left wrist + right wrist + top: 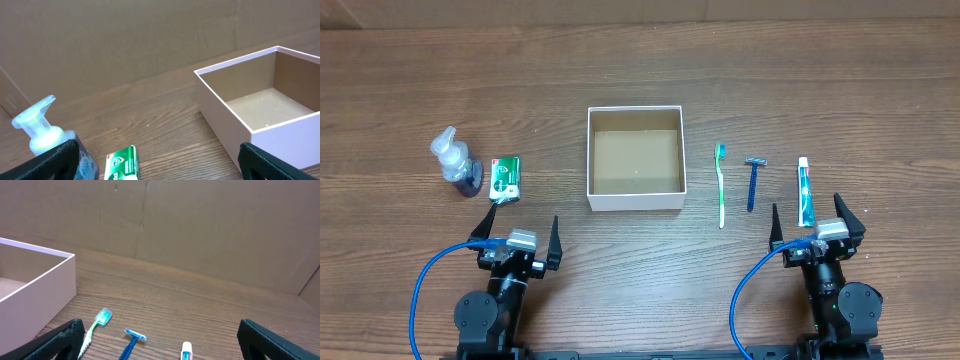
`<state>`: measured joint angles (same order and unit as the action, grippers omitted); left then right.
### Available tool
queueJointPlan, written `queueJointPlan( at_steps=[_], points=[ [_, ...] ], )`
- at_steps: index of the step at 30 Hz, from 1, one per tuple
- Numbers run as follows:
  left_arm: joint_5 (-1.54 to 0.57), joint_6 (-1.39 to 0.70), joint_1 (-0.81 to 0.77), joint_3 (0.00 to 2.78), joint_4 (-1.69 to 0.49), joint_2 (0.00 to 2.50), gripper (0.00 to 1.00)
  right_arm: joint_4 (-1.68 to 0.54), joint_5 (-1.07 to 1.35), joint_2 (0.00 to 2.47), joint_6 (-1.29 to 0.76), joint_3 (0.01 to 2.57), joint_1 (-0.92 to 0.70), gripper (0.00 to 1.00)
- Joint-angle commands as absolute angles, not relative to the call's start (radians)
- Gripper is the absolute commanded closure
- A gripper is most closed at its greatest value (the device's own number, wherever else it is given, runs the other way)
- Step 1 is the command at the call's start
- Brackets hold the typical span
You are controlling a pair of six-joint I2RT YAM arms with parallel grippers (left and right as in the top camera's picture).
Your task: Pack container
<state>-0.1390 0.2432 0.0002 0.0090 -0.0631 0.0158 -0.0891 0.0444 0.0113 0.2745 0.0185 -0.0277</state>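
Two grippers low along the 6 o'clock edge of the wooden table [640, 60], both spread wide and holding nothing. At about 7 o'clock from the container [635, 203], the left gripper [520, 220], fingers far apart, clear of every object. At about 4 o'clock from it, the right gripper [810, 215], equally wide, its fingertips either side of the 6 o'clock end of the toothpaste tube [804, 190] as seen from overhead; no contact with the tube. Container at the middle of the table: square, shallow, open-topped, white outside, brown inside, bare floor showing. Toward 9 o'clock from it, well apart, a small green packet [505, 180] lying flat, and just beside that, further toward 9 o'clock, a clear pump bottle [455, 162] standing upright with dark blue liquid in its lower part. Toward 3 o'clock, near the container, three items in a row, each lying along the 12-to-6 line and apart from its neighbours: first a green-and-white toothbrush [722, 190], bristle head at the 12 o'clock end; then a blue razor [753, 185], head also at 12 o'clock; last the toothpaste tube, white cap toward 12 o'clock. From the left wrist, container corner at 3 o'clock, pump head at 8 o'clock, packet at 6 o'clock. From the right wrist, container wall at 9 o'clock, toothbrush, razor and cap along 6 o'clock.
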Motion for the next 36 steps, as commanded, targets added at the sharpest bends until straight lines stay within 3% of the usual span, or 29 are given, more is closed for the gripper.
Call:
queueJointPlan(
  at_steps=[1, 7, 13, 17, 20, 29, 36],
  points=[
    [-0.156, 0.258, -0.003, 0.005, -0.062, 0.009, 0.00, -0.081, 0.042, 0.004, 0.278, 0.008, -0.033, 0.00],
    [-0.150, 0.255, -0.003, 0.005, -0.050, 0.009, 0.00, -0.077, 0.074, 0.004, 0.267, 0.008, -0.033, 0.00],
    [-0.149, 0.063, 0.001, 0.013, 0.007, 0.009, 0.00, -0.083, 0.035, 0.005, -0.009, 0.010, -0.031, 0.00],
    [-0.119, -0.118, 0.001, 0.110, -0.142, 0.016, 0.00, -0.170, 0.035, 0.030, -0.083, 0.079, -0.031, 0.00],
    [-0.111, -0.121, 0.001, 0.224, -0.232, 0.054, 0.00, -0.267, 0.036, 0.084, -0.083, 0.171, -0.031, 0.00],
    [0.020, -0.183, 0.002, 0.735, -0.579, 0.500, 0.00, -0.505, 0.073, 0.516, -0.136, 0.577, -0.031, 0.00],
    [-0.005, -0.096, 0.001, 1.196, -0.970, 0.933, 0.00, -0.730, 0.153, 0.890, -0.135, 0.904, -0.031, 0.00]
  ],
)
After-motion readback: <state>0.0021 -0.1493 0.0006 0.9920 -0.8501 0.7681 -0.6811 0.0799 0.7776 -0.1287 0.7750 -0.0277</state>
